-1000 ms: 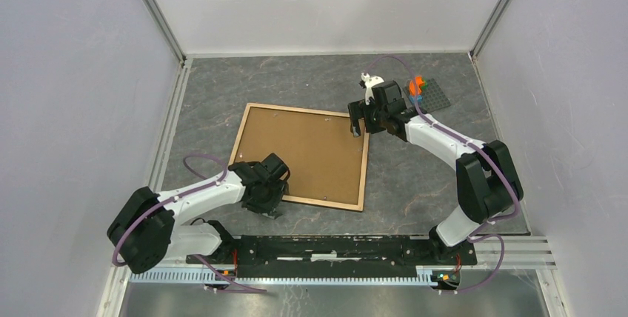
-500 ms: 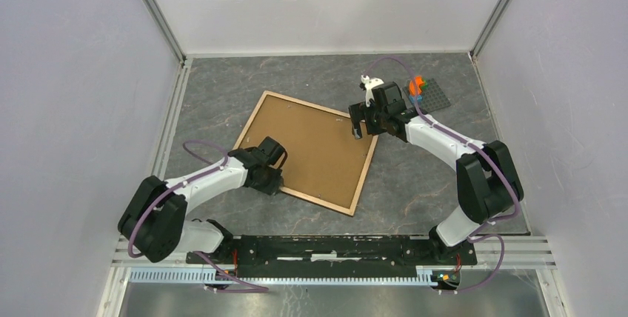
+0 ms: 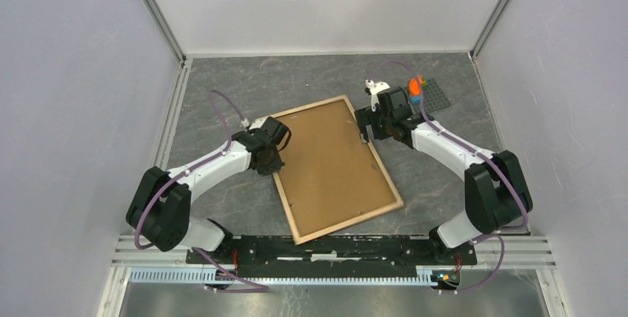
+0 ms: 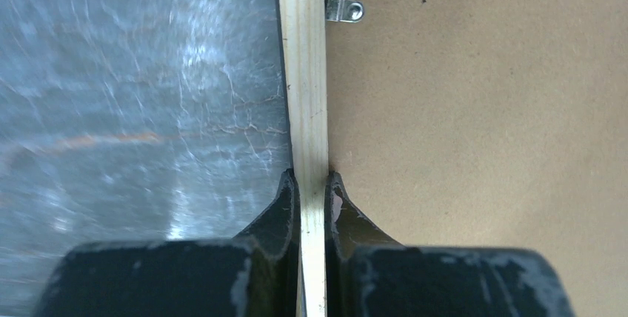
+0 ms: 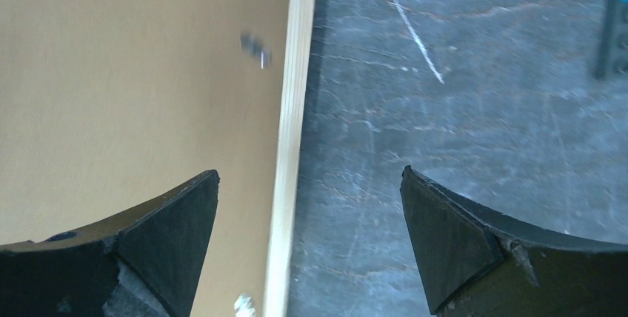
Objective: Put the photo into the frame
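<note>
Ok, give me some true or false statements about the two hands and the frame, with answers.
1. The left hand is clamped on the wooden rim of the frame. True.
2. The right hand is shut on the frame. False: it is open, a finger on each side of the rim.
3. The brown backing panel faces up. True.
4. The photo lies beside the frame. False: no photo shows in any view.
5. The grey studded plate sits far right on the table. True.

A grey studded plate (image 3: 438, 96) with orange piece (image 3: 418, 84) lies on marbled table (image 3: 311, 80).
</note>
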### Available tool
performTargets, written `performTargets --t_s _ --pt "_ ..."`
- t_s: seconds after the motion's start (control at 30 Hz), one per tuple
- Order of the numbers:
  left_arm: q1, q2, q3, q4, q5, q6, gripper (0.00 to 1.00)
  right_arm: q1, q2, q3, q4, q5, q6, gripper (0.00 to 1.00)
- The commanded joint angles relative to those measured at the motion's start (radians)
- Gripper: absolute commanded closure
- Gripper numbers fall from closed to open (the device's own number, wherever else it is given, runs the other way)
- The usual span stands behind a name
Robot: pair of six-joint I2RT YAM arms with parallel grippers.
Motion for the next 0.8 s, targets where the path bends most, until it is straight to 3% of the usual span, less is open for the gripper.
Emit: performTargets --t_s 0.0,0.1,0.2,0.47,0.6,0.77 --pt "0.01 0.08 0.109 -0.049 -0.079 0.468 0.98 -0.024 -0.118 -0.065 0.081 0.111 0.015 0.02" --pt "0.029 0.148 0.145 -0.052 -0.128 0.556 0.98 -0.034 -0.14 -0.094 0.109 0.123 0.047 0.02" --pt "0.044 0.207 0.195 -0.053 -0.147 0.622 0.98 -0.055 -0.096 -0.052 0.05 0.041 0.091 0.02" --pt "0.078 0.276 0.262 -0.052 -0.132 0.674 0.98 -0.059 -0.006 -0.061 -0.051 -0.135 0.111 0.06" --pt "0.097 0.288 0.252 -0.037 -0.1 0.666 0.98 -0.019 -0.022 -0.108 -0.033 -0.202 0.092 0.1" --pt "0.133 0.283 0.245 -0.017 -0.062 0.629 0.98 0.101 -0.025 -0.136 -0.103 -0.18 0.063 0.11"
